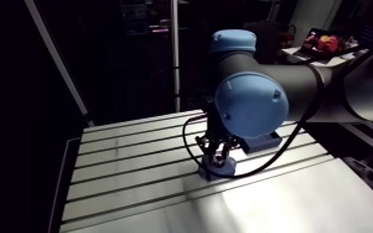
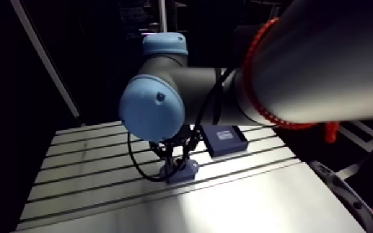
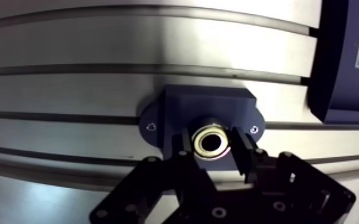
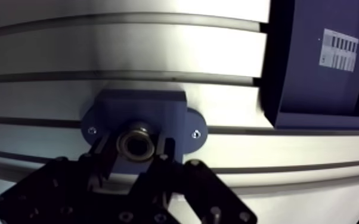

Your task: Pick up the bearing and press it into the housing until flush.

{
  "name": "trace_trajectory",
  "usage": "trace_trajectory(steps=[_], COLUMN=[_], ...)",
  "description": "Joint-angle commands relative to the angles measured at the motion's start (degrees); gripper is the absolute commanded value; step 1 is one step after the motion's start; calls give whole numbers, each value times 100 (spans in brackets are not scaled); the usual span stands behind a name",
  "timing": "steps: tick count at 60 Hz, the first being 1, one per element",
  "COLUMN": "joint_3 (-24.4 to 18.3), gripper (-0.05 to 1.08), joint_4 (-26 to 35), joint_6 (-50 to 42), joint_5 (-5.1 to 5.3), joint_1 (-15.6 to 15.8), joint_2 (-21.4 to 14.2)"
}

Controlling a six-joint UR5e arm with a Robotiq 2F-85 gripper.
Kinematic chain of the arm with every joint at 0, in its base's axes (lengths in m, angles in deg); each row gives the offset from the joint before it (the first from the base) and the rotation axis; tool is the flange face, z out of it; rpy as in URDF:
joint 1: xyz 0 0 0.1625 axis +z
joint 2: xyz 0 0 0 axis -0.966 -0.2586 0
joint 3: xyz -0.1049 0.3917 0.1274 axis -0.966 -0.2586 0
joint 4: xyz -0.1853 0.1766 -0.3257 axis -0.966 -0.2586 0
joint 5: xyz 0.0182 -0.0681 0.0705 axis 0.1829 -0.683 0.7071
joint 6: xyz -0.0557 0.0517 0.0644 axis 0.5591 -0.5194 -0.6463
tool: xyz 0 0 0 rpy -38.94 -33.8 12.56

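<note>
Robotics lab / assembly test cell is indicated. The work surface is a silver slotted aluminium table (image 1: 133, 186), ruled by parallel T-slots: a fixture bed, not furniture. A grey industrial robot arm with light-blue joint caps (image 1: 251, 104) is positioned over it. A dark-blue block housing with a round bore (image 3: 209, 110) is fixed to the table, with two small silver screws (image 3: 151, 127) set in its flanges. A brass-coloured ring bearing (image 3: 197, 143) is clamped at that bore by a black two-finger gripper (image 3: 212, 140). A dark-blue shallow tray (image 4: 319, 71) marked with a white barcode label (image 4: 339, 50) is laid near the housing.
</note>
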Motion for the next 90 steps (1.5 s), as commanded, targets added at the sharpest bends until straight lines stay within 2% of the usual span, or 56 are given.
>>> trace_trajectory(steps=[1,90], joint_3=[5,66], gripper=[72,72], joint_4=[-29,-38], joint_6=[3,28], joint_5=[0,-17], joint_1=[-2,-37], joint_2=[48,4])
